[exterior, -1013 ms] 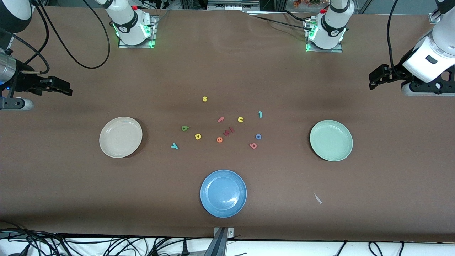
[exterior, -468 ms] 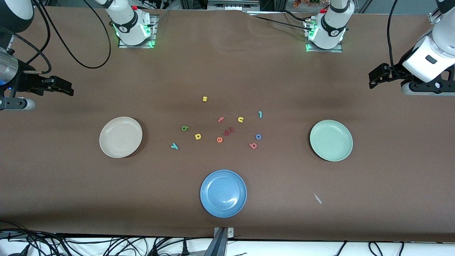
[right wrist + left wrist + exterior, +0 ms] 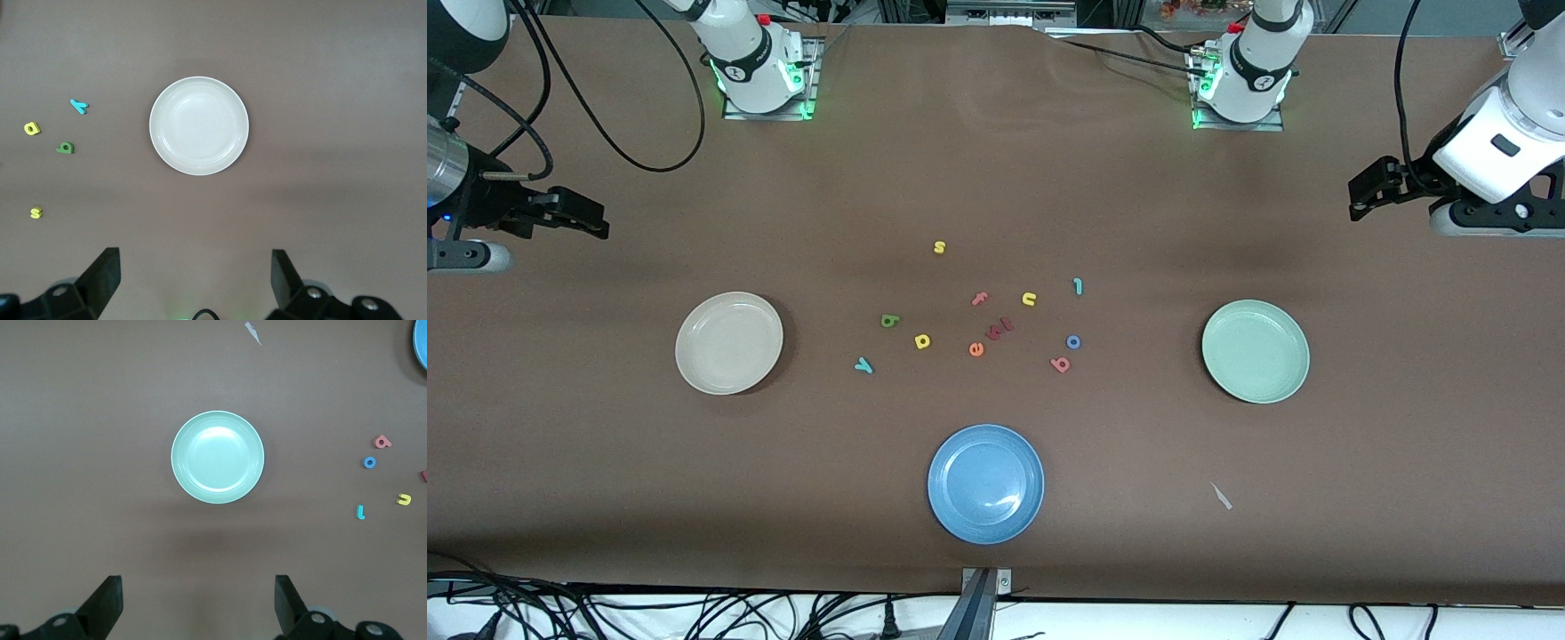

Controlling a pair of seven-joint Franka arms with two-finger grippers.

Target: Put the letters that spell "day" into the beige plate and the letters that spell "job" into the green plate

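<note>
Letters lie scattered mid-desk between the beige plate [image 3: 729,342] and the green plate [image 3: 1255,350]: green "d" [image 3: 889,321], yellow "a" [image 3: 922,341] and teal "y" [image 3: 863,364] toward the beige plate; teal "j" [image 3: 1078,285], blue "o" [image 3: 1073,341] and red-pink "b" [image 3: 1060,364] toward the green one. Both plates are empty. Left gripper [image 3: 1362,197] and right gripper [image 3: 591,222] hover over the desk's ends, fingers spread wide, holding nothing.

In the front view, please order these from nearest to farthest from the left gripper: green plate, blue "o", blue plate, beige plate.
From the left gripper, open at the left arm's end:
1. Green plate, the same end.
2. Blue "o", among the middle letters.
3. Blue plate, nearest the camera.
4. Beige plate, the right arm's end.
</note>
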